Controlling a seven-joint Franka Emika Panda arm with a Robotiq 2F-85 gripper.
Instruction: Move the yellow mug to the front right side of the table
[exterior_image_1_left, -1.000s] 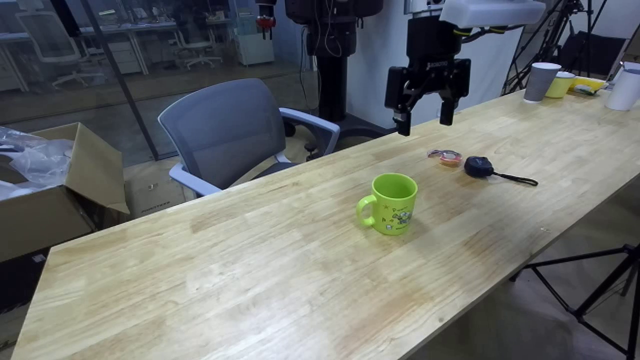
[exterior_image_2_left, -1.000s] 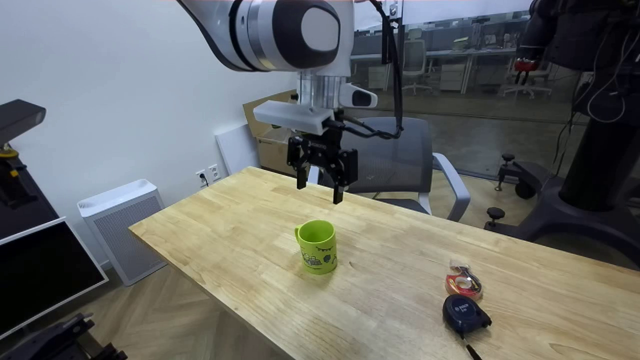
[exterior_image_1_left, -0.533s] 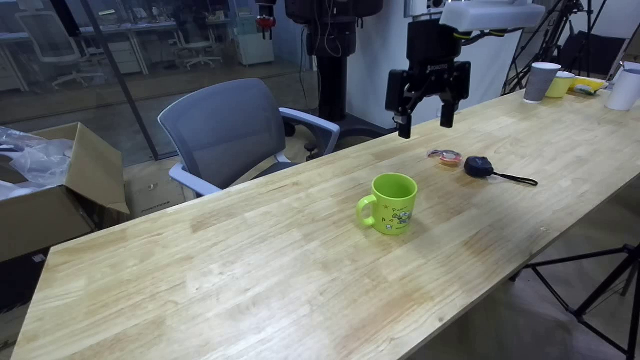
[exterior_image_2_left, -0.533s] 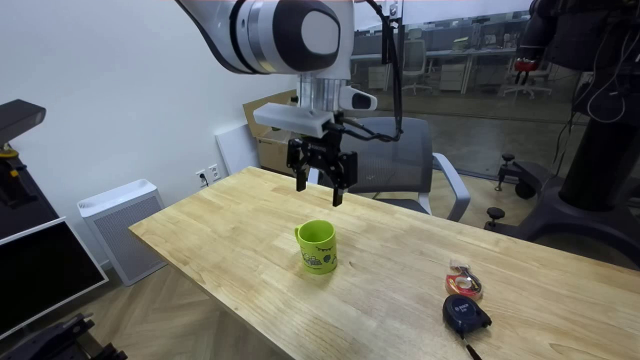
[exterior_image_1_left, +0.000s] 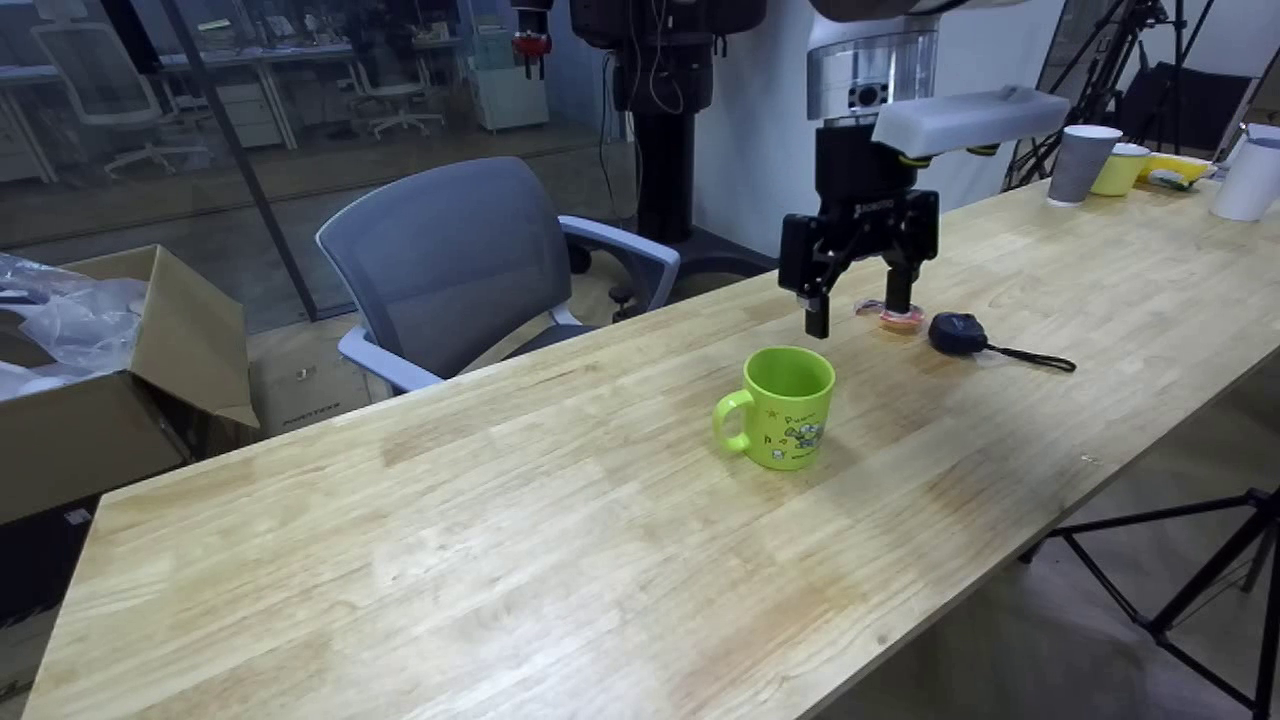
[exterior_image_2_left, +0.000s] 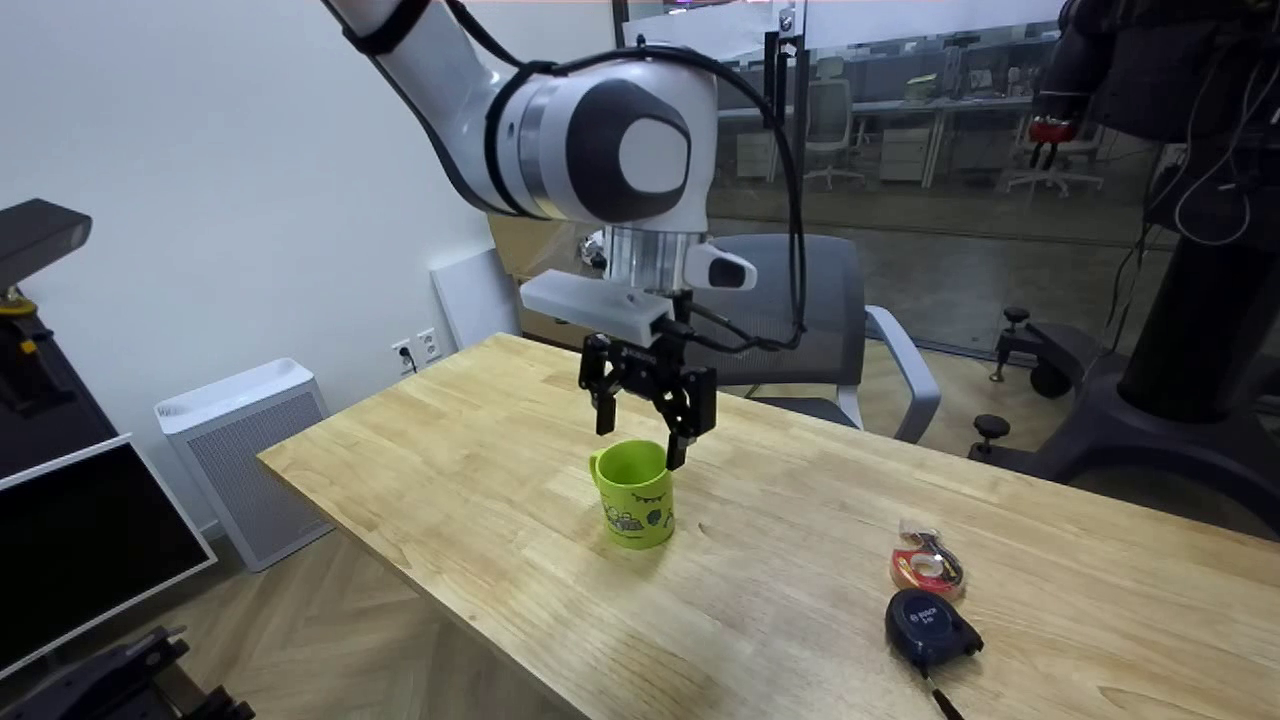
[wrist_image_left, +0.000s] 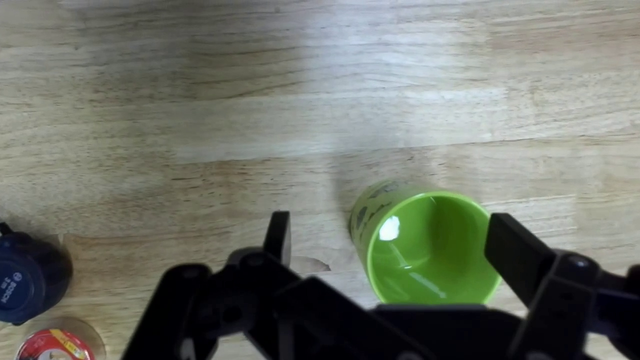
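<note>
The white arm (exterior_image_2_left: 560, 150) has a black cable (exterior_image_2_left: 797, 230) and black end effector (exterior_image_1_left: 858, 315) (pale-lettered).

Gripper (exterior_image_2_left: 640, 442) + arm (exterior_image_2_left: 605, 150) came down vs. a sec ago, nearer the yellow mug (exterior_image_2_left: 636, 512); in an ext. view a fingertip (exterior_image_2_left: 677, 454) showed right at mug's rim, & in an ext. view a finger (exterior_image_1_left: 901, 286) hid pt. of the tape (exterior_image_1_left: 905, 321)

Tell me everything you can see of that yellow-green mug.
The yellow-green mug looks glossy, plastic or ceramic, with a rounded side handle, cartoon prints and small lettering outside. Its visible interior is plain green and looks empty. It stands upright on the table, apparently touched by nothing else; the open gripper hangs nearby.
</note>
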